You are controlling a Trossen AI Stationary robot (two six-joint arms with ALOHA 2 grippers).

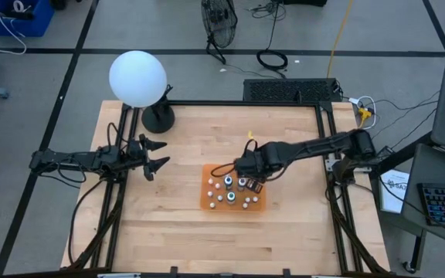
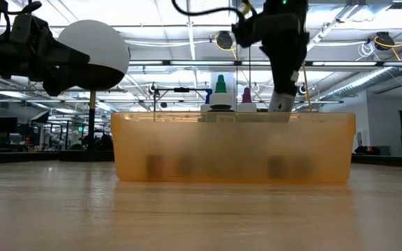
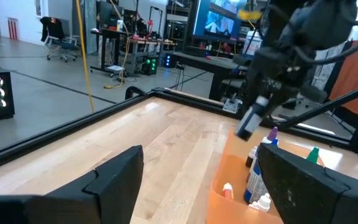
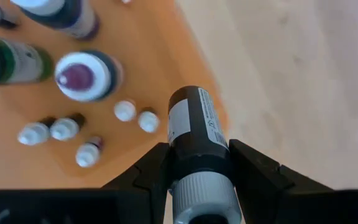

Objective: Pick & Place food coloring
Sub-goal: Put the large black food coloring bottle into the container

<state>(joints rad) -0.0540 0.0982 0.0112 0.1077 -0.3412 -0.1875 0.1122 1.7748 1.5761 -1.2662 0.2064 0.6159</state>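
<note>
An orange tray lies at the table's middle and holds several food coloring bottles standing upright, large dark ones and tiny white-capped ones. My right gripper hangs over the tray's right part, pointing steeply down, shut on a dark food coloring bottle with a white label. The same bottle shows tilted above the tray in the left wrist view. At the table's left edge my left gripper waits open, level, with nothing between its fingers. My right gripper pinches the dark bottle between its two fingers on the body's upper part, just below the ribbed pale cap. The fingers come from above, slanting down. The bottle hangs bottom end down, slightly tilted, over the tray's right edge and clear of it.
A big white globe on a black base stands at the table's far left corner. Bare wood lies all around the tray. Black frame rails run along the table's edges.
</note>
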